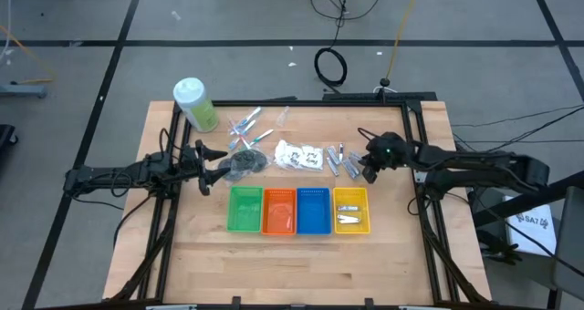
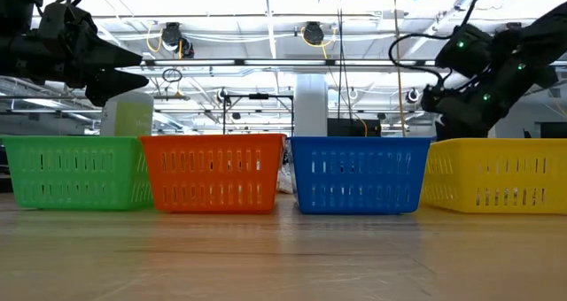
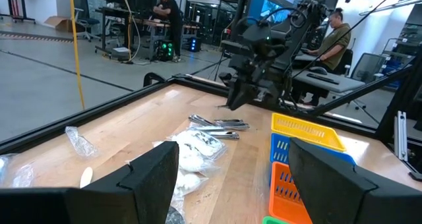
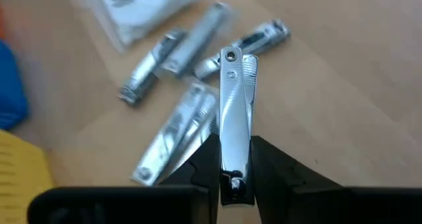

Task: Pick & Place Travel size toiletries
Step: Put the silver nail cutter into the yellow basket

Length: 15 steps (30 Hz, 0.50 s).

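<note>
My right gripper [image 4: 235, 178] is shut on a silver nail clipper [image 4: 234, 105] and hangs above several more silver clippers [image 1: 339, 160] lying flat on the wood. White packets [image 1: 301, 153] lie left of them, then a dark clear pouch [image 1: 245, 162], with thin sticks [image 1: 246, 123] farther back. My left gripper [image 1: 212, 169] is open and hovers just left of the pouch, touching nothing. In the left wrist view its fingers [image 3: 158, 174] frame the packets [image 3: 191, 151]. My right gripper pinches the nail clipper between its two fingers at one end [image 4: 235, 159]. The fingers [image 4: 210, 159] come from above, slanting down, and lie along the clipper. Its riveted end [image 4: 231, 56] sticks out beyond the fingertips, lifted clear of the clippers [image 4: 175, 135] on the table.
Green [image 1: 245, 210], orange [image 1: 279, 210], blue [image 1: 313, 210] and yellow [image 1: 351, 199] bins stand in a row near the table's middle. The yellow one holds silver clippers [image 1: 351, 219]. A pale-green bottle [image 1: 195, 103] stands at the far left. People show in the room beyond.
</note>
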Motion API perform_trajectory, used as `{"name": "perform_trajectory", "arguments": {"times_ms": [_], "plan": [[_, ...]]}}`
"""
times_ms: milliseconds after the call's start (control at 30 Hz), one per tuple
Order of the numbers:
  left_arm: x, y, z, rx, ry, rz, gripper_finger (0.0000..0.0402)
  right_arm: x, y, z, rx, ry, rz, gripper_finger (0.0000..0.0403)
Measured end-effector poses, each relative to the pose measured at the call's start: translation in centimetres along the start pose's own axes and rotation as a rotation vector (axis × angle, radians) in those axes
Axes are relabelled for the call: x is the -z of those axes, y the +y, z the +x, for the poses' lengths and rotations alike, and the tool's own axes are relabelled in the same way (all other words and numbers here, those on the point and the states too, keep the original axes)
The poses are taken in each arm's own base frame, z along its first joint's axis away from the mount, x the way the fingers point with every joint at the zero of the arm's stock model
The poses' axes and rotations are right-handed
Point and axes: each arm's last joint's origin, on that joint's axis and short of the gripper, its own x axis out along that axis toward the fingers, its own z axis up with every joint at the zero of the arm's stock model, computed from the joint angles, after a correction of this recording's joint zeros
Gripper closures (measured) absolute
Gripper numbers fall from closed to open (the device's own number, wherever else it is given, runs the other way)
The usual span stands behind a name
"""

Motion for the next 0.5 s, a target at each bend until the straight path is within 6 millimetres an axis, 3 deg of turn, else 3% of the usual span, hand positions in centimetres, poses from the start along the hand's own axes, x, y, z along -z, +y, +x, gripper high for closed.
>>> {"name": "perform_trajectory", "arguments": {"times_ms": [267,500], "plan": [[0.0,0.0,0.0,0.000,0.000,0.000,0.0121,-0.5,1.7,-1.1,-0.178,-0.069,-0.037,0.0350],[0.0,0.0,0.0,0.000,0.000,0.000,0.0121,-1.0,4.5,-2.2,-0.489,-0.136,-0.117,0.0350]]}}
